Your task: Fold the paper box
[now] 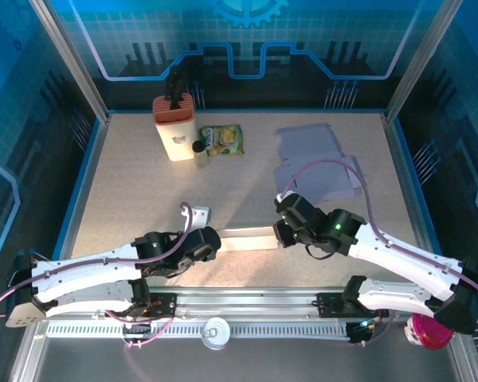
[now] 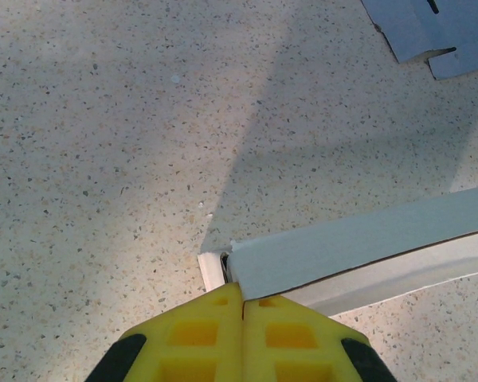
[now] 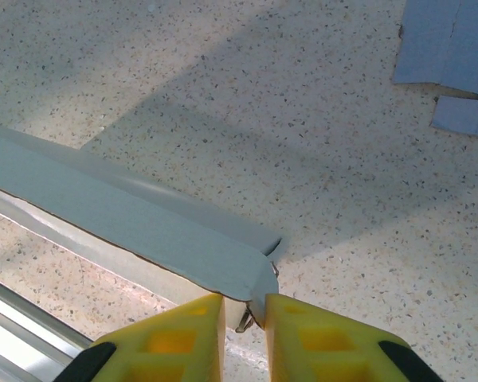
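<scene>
The paper box (image 1: 247,238) is being held up above the surface, near its front edge, between the 2 arms, and it is looking only partly formed: a long, low, narrow strip with a creased wall running along its length and no standing end walls or closed lid that I can make out. So the folding is, in my judgement, somewhere in its early or middle part, with the raising of the ends and the tucking of the flaps left to do. 2 or more flat blue-grey sheets (image 1: 315,155) are lying well apart at the back right, unfolded. The left arm (image 1: 88,274) is reaching low and nearly level from the left, and the left fingers (image 2: 199,334) are pressing tightly together right at the box's (image 2: 358,243) left corner, seemingly nipping a thin edge of it (the paper between them is too thin to see clearly). The right arm (image 1: 398,255) is angling in from the right with its wrist bent down, and the right fingers (image 3: 175,334) are straddling the folded end flap of the box (image 3: 127,211), with just a narrow gap between them.
</scene>
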### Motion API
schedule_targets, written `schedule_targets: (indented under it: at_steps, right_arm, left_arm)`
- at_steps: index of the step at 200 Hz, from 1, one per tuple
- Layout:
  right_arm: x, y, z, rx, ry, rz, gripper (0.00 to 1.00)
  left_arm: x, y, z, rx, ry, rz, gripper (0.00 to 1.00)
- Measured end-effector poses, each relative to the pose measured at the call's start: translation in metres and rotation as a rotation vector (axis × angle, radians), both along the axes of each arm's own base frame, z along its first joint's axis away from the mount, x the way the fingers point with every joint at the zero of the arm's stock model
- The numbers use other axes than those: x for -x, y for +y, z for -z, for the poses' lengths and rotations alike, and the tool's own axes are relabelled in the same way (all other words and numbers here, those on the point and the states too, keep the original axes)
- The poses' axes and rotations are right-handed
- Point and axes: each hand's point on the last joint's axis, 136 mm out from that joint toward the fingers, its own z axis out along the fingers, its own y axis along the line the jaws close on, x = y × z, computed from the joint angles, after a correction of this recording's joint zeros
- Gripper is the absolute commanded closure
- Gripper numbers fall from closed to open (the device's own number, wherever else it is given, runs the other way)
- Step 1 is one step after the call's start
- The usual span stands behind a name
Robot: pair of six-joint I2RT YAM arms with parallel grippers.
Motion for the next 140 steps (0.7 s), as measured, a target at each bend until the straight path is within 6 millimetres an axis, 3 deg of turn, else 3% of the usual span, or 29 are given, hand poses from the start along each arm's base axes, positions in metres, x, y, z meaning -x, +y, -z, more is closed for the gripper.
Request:
schedule_targets:
  at_steps: [99,140]
  right_arm:
    - [-0.0046,0.0000,0.0009,0.098,-0.050,-0.002,0.85]
    - [-0.0049,-0.0011,0.0004,0.138,-0.076,-0.007,0.77]
  left_arm:
    - [0.0005,-0.0003,-0.0001,-0.001,0.003,0.002,1.00]
    - [0.0005,0.0000,0.0000,-0.002,0.004,0.002,1.00]
